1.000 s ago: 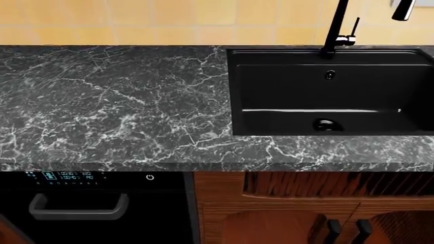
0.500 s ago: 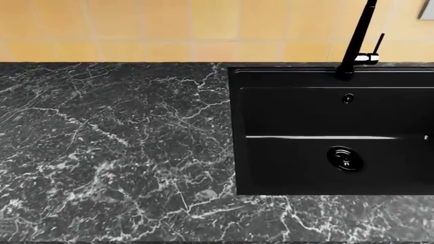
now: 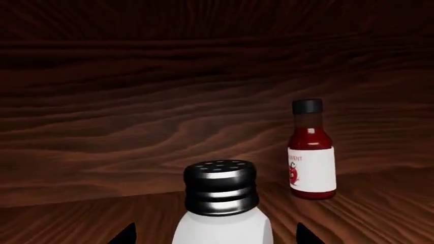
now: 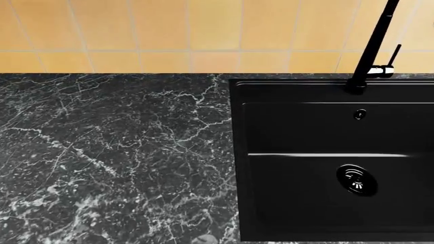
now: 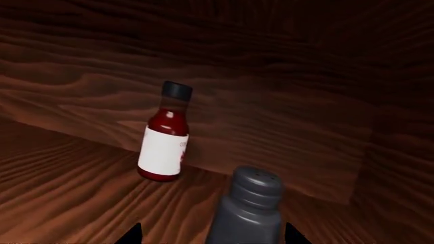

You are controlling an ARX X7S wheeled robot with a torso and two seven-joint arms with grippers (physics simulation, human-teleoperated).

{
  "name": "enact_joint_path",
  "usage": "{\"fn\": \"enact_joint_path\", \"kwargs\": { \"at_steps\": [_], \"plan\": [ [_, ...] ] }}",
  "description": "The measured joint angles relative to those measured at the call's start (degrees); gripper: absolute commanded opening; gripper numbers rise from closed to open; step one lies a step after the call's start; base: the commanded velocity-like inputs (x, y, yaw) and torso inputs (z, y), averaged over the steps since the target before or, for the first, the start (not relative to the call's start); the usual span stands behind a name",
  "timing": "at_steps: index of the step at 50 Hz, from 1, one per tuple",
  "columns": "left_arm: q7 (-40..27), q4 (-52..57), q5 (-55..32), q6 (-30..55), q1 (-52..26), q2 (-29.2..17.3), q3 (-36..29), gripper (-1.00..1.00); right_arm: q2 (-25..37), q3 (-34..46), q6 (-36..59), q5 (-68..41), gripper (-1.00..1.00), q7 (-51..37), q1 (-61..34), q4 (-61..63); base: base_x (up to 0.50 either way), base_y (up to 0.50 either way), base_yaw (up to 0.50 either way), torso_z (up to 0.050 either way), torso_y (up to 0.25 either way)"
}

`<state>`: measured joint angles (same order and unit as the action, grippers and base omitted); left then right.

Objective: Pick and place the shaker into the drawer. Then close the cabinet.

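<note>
Head view shows only worktop, no arms, no grippers: yellow tiled wall [image 4: 135, 30] along the back, black marble counter [image 4: 109, 152] on the left, black sink [image 4: 407, 127] on the right with a drain [image 4: 357, 179] and a black tap [image 4: 376, 43] at its back edge. Counter surface reaches the left frame edge with nothing standing on it. Shaker and drawer do not appear in this view.

Left wrist view shows what the head view lacks: the white shaker [image 3: 222, 223] with its ribbed black cap [image 3: 221, 187] close up, upright, sitting between the two dark fingertips [image 3: 306, 235] of the left gripper [image 3: 215, 238] at the frame's lower edge. Tips stand either side of the body; cannot tell if they press on it. Beyond it a red sauce bottle [image 3: 311, 150] with white label and black cap stands upright on a reddish-brown wood floor [image 3: 379, 213], near a wood wall [image 3: 169, 101]; shaker and bottle are apart.

Right wrist view shows the same red bottle [image 5: 165, 134] and a grey shaker [image 5: 248, 213] upright between the right gripper [image 5: 211, 238] tips; grip not clear either. Wood walls meet at a corner [image 5: 363, 152] beside the grey shaker.
</note>
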<state>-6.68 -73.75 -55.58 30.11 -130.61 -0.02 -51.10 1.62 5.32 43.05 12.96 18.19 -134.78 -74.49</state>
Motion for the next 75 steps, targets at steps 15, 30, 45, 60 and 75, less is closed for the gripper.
{"fn": "enact_joint_path", "kwargs": {
  "at_steps": [15,30,45,60,75],
  "plan": [
    [-0.4,-0.2,6.0,-0.5,0.8,0.0,6.1,-1.00,0.4,0.2,0.0,-0.3,1.00,-0.9,-0.1,-0.3,0.00,0.00,0.00,0.000,0.000],
    [-4.8,-1.1,27.8,-7.5,-1.9,0.0,25.7,-1.00,0.6,0.3,0.0,-0.3,1.00,-1.0,-0.2,-0.3,0.00,0.00,0.00,0.000,0.000],
    [-6.7,0.2,39.7,-12.7,-3.9,0.0,36.4,-1.00,1.0,0.1,0.6,0.0,1.00,-1.0,-0.2,0.0,0.24,-0.02,0.00,0.000,0.000],
    [-7.1,0.3,42.1,-13.9,-4.1,0.0,38.9,-1.00,1.7,2.0,0.9,-2.1,-1.00,-2.3,-0.2,0.2,0.03,0.00,0.00,0.000,0.000],
    [-8.7,1.7,46.7,-15.1,-4.2,0.0,44.4,-1.00,2.2,-2.3,-4.9,-1.1,-1.00,-3.5,0.0,10.5,0.00,0.00,0.00,0.000,0.000]
  ]
}}
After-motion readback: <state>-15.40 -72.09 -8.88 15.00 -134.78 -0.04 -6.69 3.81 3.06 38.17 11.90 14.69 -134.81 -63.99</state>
